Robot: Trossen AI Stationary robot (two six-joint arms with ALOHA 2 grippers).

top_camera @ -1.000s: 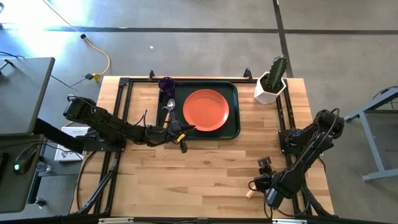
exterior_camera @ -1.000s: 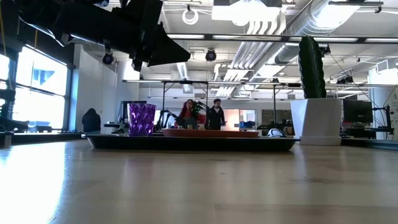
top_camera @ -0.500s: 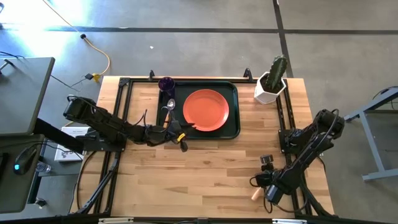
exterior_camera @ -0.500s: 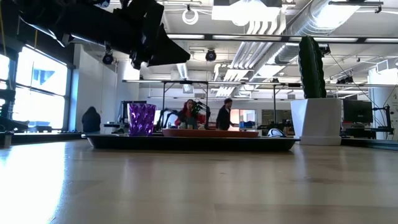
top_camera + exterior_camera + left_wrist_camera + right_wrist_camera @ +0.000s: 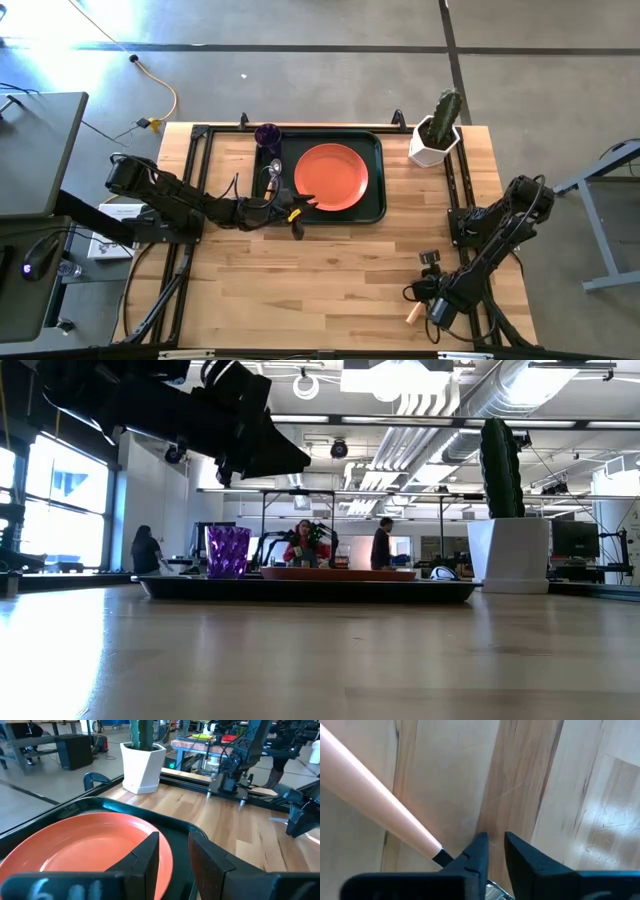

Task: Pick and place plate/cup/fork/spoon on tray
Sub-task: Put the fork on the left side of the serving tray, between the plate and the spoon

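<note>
left gripper point(image 5: 296, 212) over the tray point(image 5: 376, 212) near edge, jaws a little apart and holding nothing, plate point(image 5: 331, 177) just ahead on the tray | cup point(image 5: 267, 134) and spoon point(image 5: 273, 172) on the tray beside the plate | right gripper point(image 5: 493, 851) low over the counter point(image 5: 330, 270), jaws nearly closed, empty, wooden handle point(image 5: 375, 802) just beside them
</note>
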